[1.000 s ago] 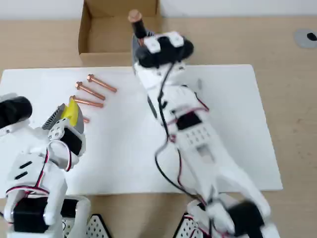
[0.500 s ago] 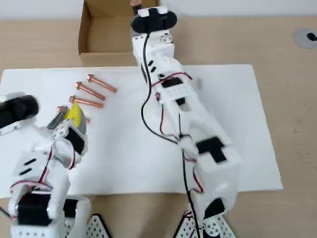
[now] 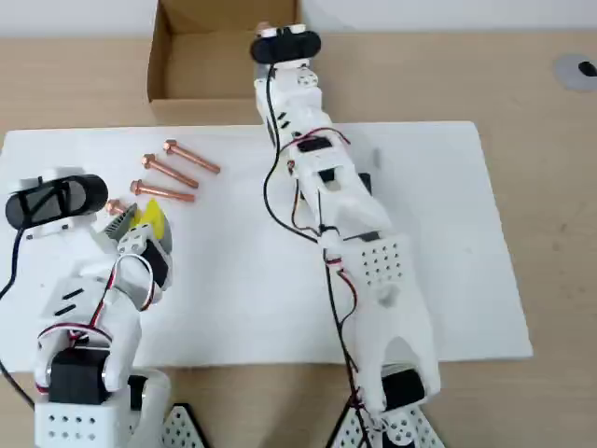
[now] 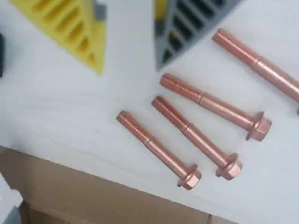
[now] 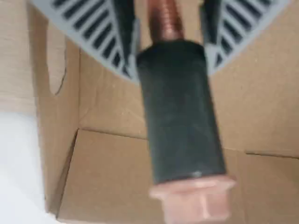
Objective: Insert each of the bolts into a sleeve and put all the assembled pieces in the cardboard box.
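Note:
My right gripper (image 5: 170, 70) is shut on an assembled piece, a copper bolt in a black sleeve (image 5: 180, 116), hanging head down over the inside of the cardboard box (image 5: 261, 107). In the high view the right arm (image 3: 322, 177) stretches across the mat to the box (image 3: 196, 65) at the back. Several bare copper bolts (image 4: 196, 133) lie side by side on the white mat. My left gripper (image 4: 130, 65) hovers open just short of them, yellow finger (image 4: 70, 28) and grey finger (image 4: 191, 28) apart. From above, the left gripper (image 3: 133, 217) sits beside the nearest bolt (image 3: 117, 205).
A white mat (image 3: 420, 233) covers the middle of the wooden table (image 3: 541, 140). The box stands just past the mat's far edge. A small grey disc (image 3: 578, 70) lies at the far right of the table.
The right arm has stretched forward, carrying the sleeved bolt from the box's edge to over its inside. The left arm has shifted slightly toward the loose bolts.

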Controlling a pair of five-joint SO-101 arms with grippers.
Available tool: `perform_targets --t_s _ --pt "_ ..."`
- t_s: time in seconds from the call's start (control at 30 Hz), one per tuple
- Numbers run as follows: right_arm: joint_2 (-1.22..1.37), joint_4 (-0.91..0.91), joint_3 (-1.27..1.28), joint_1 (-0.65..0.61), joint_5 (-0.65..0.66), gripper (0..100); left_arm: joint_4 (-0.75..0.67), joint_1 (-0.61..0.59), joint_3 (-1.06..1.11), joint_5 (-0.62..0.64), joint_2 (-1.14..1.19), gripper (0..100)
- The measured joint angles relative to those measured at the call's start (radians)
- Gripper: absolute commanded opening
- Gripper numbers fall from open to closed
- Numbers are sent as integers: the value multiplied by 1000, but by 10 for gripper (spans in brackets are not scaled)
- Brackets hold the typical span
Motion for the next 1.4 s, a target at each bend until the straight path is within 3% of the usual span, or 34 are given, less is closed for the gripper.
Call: perform_targets --t_s 0.17,0.3,0.5,0.7,0.93,1.17,1.4 --pt "49 176 -164 0 0 183 0 0 0 -6 0 59" --pt "58 264 -287 0 0 271 0 -3 0 -81 0 31" --pt "58 365 -388 0 -2 290 0 -3 0 -104 2 95" --pt "60 545 -591 0 -52 289 0 -41 0 29 0 104" --pt "49 1114 -1059 0 -245 289 -58 -110 -11 49 2 104" --pt "-133 1811 -1085 0 -305 289 -97 -127 -11 77 57 155" --pt "-451 1904 -988 25 -77 289 -219 -265 -74 408 489 156"
